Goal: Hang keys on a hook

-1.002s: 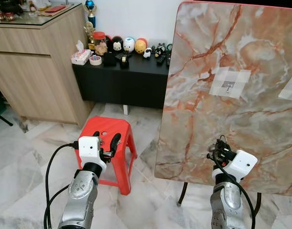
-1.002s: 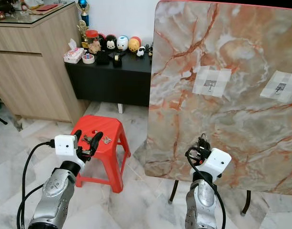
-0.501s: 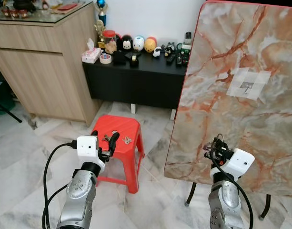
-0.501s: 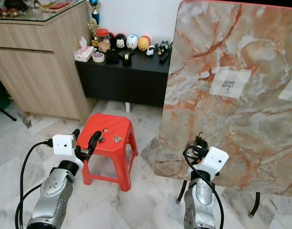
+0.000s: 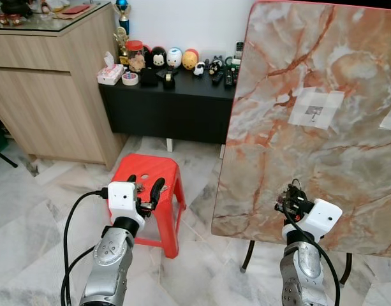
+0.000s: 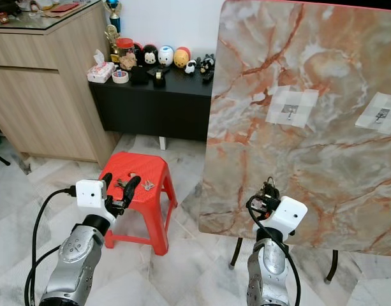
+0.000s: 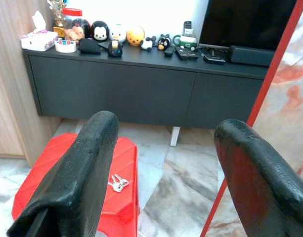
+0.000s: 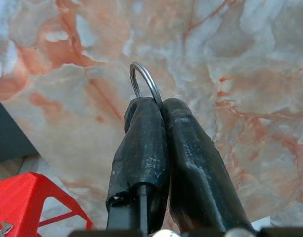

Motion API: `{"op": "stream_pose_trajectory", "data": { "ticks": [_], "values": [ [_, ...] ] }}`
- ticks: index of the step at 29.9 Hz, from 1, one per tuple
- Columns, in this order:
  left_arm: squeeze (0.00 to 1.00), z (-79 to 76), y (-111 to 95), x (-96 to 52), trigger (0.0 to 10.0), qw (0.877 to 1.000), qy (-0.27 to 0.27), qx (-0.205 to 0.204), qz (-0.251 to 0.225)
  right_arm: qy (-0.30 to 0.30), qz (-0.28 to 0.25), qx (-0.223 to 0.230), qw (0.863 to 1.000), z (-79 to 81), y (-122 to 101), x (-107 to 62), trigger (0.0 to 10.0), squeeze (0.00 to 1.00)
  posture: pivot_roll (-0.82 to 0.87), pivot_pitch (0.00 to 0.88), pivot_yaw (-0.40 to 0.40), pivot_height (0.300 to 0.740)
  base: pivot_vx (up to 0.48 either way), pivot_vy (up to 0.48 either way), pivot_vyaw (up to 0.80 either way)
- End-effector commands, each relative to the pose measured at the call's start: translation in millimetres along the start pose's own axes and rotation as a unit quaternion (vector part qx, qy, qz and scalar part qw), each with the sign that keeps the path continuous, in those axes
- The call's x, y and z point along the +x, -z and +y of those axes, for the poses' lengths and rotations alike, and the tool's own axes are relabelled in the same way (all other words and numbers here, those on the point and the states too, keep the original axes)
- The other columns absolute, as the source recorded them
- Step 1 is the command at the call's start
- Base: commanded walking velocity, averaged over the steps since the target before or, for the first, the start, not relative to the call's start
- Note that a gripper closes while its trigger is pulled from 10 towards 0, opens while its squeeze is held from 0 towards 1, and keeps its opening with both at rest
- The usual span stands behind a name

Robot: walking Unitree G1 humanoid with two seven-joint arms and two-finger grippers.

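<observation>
A marble-patterned board [image 5: 310, 127] stands upright before the robot, resting on dark legs, with two pale taped patches carrying a small hook [image 5: 315, 109] each. To its left a red stool [image 5: 148, 182] sits on the marble floor [image 5: 29, 210], two more sets of keys [image 7: 116, 182] lying flat on its seat. Behind, a low black cabinet [image 5: 169, 102] holds toy figures [image 5: 173, 58], a tissue box [image 5: 110, 73] and a tape roll, beside a wooden sideboard [image 5: 48, 83]. The right gripper [image 8: 153, 106] is pinched tight on a key ring [image 8: 144, 81], whose metal loop pokes out past the fingertips toward the board, low down and well below the hooks. The left gripper [image 7: 166, 148] hangs spread wide above the stool.
</observation>
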State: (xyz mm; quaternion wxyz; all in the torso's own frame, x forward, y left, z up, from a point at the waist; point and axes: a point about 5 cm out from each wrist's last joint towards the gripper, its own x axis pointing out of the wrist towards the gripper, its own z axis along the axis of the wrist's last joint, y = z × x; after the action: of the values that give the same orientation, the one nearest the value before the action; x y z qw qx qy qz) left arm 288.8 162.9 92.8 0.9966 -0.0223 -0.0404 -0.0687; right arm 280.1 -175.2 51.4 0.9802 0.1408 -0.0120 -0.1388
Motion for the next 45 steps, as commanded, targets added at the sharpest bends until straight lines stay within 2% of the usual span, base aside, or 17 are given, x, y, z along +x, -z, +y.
{"op": "stream_pose_trajectory", "data": {
  "ticks": [1,16,45],
  "values": [
    [0.00,-1.9,-2.1,0.4,10.0,1.000,0.005,-0.001,-0.003,0.000,-0.012,0.002,1.000,1.4,-4.4,2.7,10.0,0.00,0.06,0.000,-0.049,0.740,0.000,0.000,0.00],
    [0.00,-1.4,-2.1,0.7,10.0,1.000,0.003,-0.002,-0.003,-0.004,-0.009,0.000,1.000,1.2,-4.1,3.0,10.0,0.00,0.06,0.000,-0.054,0.740,0.000,0.000,0.00],
    [0.00,-0.1,-0.8,0.7,10.0,1.000,0.002,0.004,-0.003,-0.008,-0.007,-0.002,1.000,2.2,-3.9,3.4,10.0,0.00,0.05,0.000,-0.061,0.740,0.279,0.000,0.00]
  ]
}}
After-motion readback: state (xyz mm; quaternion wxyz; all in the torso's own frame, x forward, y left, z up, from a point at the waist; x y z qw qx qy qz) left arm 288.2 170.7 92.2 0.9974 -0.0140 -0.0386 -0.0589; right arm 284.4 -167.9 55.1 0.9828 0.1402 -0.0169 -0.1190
